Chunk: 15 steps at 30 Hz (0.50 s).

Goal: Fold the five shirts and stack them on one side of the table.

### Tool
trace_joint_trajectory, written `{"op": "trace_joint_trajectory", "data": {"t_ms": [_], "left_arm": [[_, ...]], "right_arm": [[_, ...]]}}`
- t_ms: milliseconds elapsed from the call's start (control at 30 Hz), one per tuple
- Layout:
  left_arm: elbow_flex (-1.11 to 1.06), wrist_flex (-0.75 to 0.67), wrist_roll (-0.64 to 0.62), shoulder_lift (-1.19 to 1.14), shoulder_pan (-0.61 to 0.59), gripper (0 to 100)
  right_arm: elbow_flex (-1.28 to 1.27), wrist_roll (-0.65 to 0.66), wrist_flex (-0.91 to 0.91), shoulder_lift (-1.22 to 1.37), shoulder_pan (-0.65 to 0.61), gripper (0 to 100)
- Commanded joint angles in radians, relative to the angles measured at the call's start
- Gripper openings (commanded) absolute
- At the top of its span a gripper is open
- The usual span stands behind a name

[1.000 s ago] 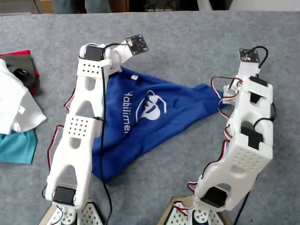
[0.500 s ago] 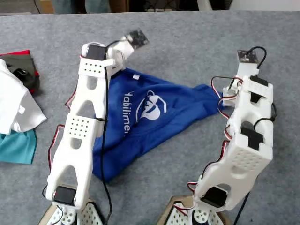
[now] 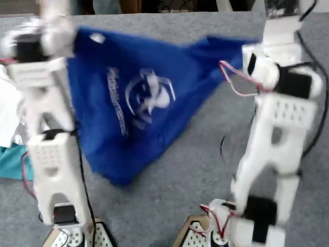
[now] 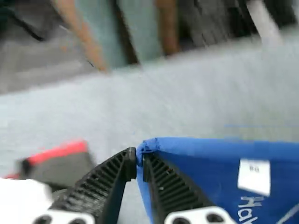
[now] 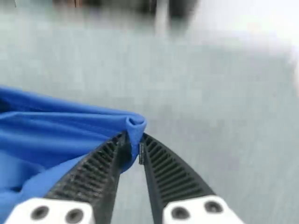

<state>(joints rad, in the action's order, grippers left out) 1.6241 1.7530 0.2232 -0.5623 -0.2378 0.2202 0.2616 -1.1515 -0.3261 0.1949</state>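
Between your two grippers the blue shirt [image 3: 139, 103] spans as one broad sheet, with its white print [image 3: 146, 98] facing up towards the high camera. Your left gripper [image 4: 139, 161] is clamped on one corner of the fabric. The ribbed jaws are pressed together with a fold of blue hem pinched at their tips, and a small white label [image 4: 254, 176] sits on the cloth just beside that grip. Your right gripper [image 5: 134, 140] is closed on the opposite corner, where a bunched nub of blue cloth pokes out past its fingertips. The rest of the shirt trails back from it towards the other arm.

From the line between the two grips, the cloth tapers to a point that hangs nearer the arm bases. You cannot tell whether that point touches the grey table [image 3: 205, 170].

On the outer side of your left arm [image 3: 46, 134], well apart from the held shirt, lie a white shirt [image 3: 9, 116] and a teal shirt [image 3: 13, 160]. Beyond the left gripper's tips, a dark grey garment lies on top of a red one.
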Motion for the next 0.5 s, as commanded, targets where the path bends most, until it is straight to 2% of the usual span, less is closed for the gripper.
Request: {"op": "trace_joint_trajectory", "data": {"t_ms": [0, 133, 233, 333, 467], "left_arm": [[0.033, 0.008, -0.071, 0.292, -0.151, 3], [0.033, 0.008, -0.069, 0.523, -0.289, 3], [0.03, 0.009, -0.043, 0.68, -0.367, 3], [-0.09, 0.009, 0.002, 0.807, -0.38, 3], [-0.437, 0.009, 0.009, 0.948, -0.378, 3]], "right_arm": [[0.117, -0.038, 0.117, -0.183, -0.014, 1.4], [0.251, -0.046, 0.15, -0.297, -0.008, 1.3], [0.409, -0.046, 0.098, -0.34, -0.006, 1.3], [0.506, -0.046, -0.051, -0.334, -0.006, 1.3], [0.493, -0.044, -0.391, -0.297, -0.011, 1.4]]}}
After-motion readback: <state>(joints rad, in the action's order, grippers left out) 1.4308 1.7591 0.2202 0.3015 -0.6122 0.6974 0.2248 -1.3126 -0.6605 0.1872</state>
